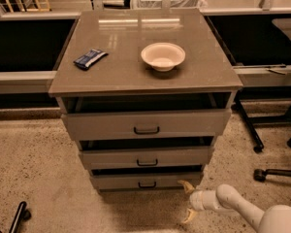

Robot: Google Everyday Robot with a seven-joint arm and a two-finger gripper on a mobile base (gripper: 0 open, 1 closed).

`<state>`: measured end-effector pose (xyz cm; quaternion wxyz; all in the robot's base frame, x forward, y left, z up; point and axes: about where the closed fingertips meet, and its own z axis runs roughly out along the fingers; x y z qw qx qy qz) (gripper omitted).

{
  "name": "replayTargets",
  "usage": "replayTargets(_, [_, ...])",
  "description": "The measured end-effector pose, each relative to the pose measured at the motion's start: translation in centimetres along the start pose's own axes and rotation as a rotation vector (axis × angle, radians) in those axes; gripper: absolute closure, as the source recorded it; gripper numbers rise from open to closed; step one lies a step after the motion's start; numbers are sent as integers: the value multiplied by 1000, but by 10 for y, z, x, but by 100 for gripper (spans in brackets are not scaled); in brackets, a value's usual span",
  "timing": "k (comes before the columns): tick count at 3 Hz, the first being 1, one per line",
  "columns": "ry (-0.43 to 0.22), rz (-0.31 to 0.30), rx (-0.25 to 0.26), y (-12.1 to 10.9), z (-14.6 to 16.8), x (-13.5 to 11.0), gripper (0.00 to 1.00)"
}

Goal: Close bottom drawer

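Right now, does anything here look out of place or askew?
All three drawers stand ajar, with dark gaps above their fronts, the bottom drawer included. The gripper hangs open beside its right end. The bowl sits upright; nothing is spilled.

Gripper (188, 201) low, just off right front corner of bottom drawer (116, 181), fingers spread, upper fingertip (185, 184) by drawer's right end. Bare floor (111, 212) before bottom drawer, open approach. Middle drawer (184, 157) close above it. Chair legs (276, 173) right of it, apart. Dark rod (17, 217) far left of it
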<state>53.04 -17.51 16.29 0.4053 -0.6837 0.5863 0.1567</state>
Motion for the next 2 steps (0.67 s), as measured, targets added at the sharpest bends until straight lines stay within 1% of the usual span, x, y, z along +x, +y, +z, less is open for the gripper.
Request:
replayTargets(1, [-92,-76,-33,41,-66,-18,0])
replayTargets(2, [-94,-67,-38,40,-57,-19,0])
